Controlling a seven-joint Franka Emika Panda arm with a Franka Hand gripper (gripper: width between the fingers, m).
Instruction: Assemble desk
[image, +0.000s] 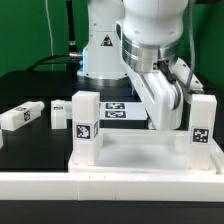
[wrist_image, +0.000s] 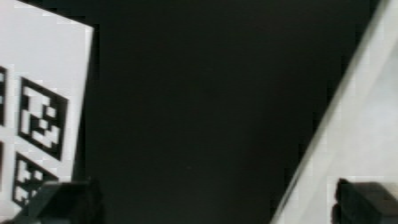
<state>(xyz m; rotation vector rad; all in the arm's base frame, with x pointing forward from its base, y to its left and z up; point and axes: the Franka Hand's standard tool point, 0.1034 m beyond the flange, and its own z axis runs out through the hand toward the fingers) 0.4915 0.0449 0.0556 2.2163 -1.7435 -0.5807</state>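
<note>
The white desk top (image: 130, 155) lies flat at the front of the black table. Two tagged white legs stand upright in its corners, one on the exterior view's left (image: 85, 122) and one on the right (image: 203, 126). Two more legs (image: 22, 115) (image: 60, 111) lie loose on the table to the left. My gripper (image: 165, 124) hangs just behind the desk top, between the standing legs and nearer the right one. In the wrist view the gripper (wrist_image: 214, 205) is open and empty over bare black table, with a white edge (wrist_image: 361, 110), probably the desk top, beside one fingertip (wrist_image: 366, 200).
The marker board (image: 115, 110) lies flat behind the desk top, near the robot base; it also shows in the wrist view (wrist_image: 39, 100). A low white border wall (image: 110, 186) runs along the table's front edge.
</note>
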